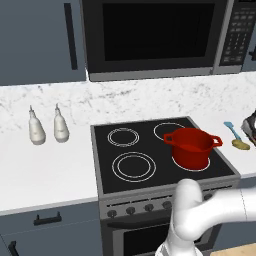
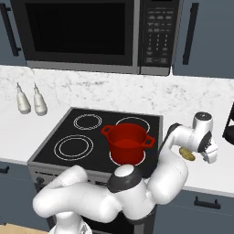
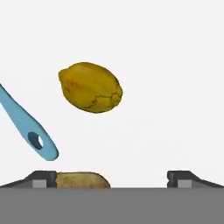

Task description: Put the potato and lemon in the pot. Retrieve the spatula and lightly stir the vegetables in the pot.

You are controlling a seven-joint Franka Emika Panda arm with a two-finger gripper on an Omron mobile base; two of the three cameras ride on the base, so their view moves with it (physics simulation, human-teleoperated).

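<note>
Potato (image 3: 81,180) sits right at the hand camera, just inside the left fingertip (image 3: 41,178); jaws (image 3: 113,179) fully spread, holding nothing. Going left to right: spatula (image 3: 27,129) handle end at left, lemon (image 3: 90,87) beyond the potato, bare white tabletop (image 3: 183,87) to the right. Pot (image 1: 191,147) sits on the stove, well apart to the left (looks empty). Risk: potato is off-centre, so on closing the left finger could nudge it away or clip the spatula.
</note>
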